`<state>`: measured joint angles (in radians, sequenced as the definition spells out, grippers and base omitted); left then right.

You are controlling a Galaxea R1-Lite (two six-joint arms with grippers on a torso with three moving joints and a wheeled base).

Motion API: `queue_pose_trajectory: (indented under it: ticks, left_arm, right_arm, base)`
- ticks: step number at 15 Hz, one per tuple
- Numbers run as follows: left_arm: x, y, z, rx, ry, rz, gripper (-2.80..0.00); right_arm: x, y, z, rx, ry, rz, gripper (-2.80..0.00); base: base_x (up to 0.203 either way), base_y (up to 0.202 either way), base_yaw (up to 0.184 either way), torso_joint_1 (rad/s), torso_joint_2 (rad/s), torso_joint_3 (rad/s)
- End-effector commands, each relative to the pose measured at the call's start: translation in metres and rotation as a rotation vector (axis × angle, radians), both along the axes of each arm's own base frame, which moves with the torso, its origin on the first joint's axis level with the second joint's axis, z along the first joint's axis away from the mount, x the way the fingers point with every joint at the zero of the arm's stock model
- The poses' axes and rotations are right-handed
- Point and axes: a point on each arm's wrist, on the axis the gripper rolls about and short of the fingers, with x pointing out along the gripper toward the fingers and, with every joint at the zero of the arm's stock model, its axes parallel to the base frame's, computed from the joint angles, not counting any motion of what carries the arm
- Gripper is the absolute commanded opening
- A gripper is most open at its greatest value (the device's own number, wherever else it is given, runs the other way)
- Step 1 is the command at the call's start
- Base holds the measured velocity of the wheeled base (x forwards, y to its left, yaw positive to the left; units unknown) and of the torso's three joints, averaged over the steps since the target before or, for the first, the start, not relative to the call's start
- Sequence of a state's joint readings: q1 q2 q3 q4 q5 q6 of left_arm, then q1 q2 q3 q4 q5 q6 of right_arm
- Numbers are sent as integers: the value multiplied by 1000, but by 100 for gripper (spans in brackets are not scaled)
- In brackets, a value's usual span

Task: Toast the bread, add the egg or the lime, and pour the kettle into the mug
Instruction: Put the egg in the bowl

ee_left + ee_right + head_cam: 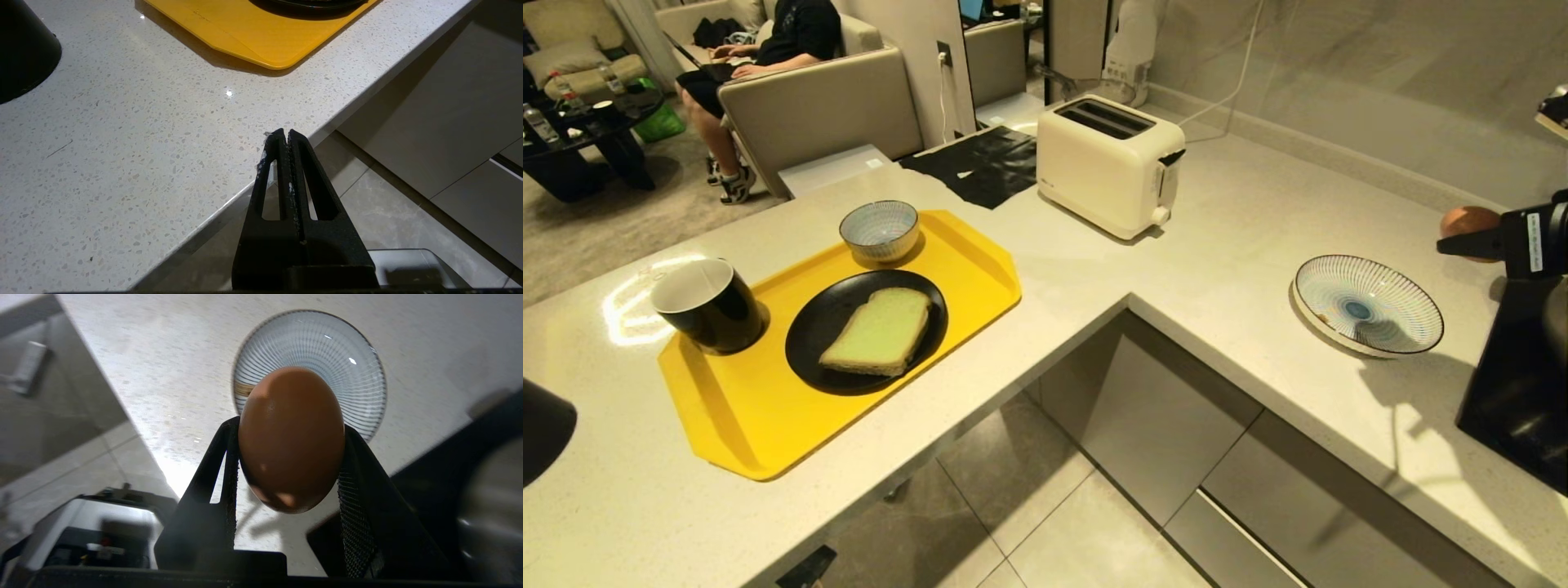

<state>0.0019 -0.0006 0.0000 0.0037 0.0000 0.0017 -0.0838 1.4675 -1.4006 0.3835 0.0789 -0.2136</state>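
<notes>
My right gripper (291, 426) is shut on the orange-brown egg (292, 437) and holds it in the air above the counter, close to the striped shallow plate (310, 355). The egg (1470, 220) and the right gripper (1462, 239) sit at the far right of the head view. The pale green bread (879, 331) lies on a black plate (817, 327) on the yellow tray (752, 416), with the black mug (707, 304) at the tray's left end. The kettle (543, 429) shows only partly at the left edge. My left gripper (286, 132) hangs shut and empty over the counter's front edge. No lime is in view.
A cream toaster (1107, 163) stands at the back of the counter with both slots empty. A small striped bowl (880, 229) sits on the tray's far end. A black cooktop (1519, 392) lies at the right. A person sits on a sofa (817, 106) behind.
</notes>
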Motion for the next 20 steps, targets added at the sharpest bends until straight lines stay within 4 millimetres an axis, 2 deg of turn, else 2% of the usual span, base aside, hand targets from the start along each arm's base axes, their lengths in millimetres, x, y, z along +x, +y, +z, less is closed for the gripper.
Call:
queue_pose_trajectory:
  ticks: [1,5,9,20]
  left_arm:
    - [0,0,0,0,1,1,-280]
    - [0,0,0,0,0,0,-280]
    - [0,0,0,0,1,0,-280]
    - [0,0,0,0,0,1,-280]
  right_arm:
    - [6,2,0,-37,11,-44,-280]
    - [2,4,1,-104,13,7,-280]
    - [-2,8,3,-13,-9,193,-280]
    - [-1,9,5,3,-19,207,-280]
  base:
    - [0,0,0,0,0,0]
    - [0,0,0,0,0,0]
    - [0,0,0,0,0,0]
    - [0,0,0,0,0,0]
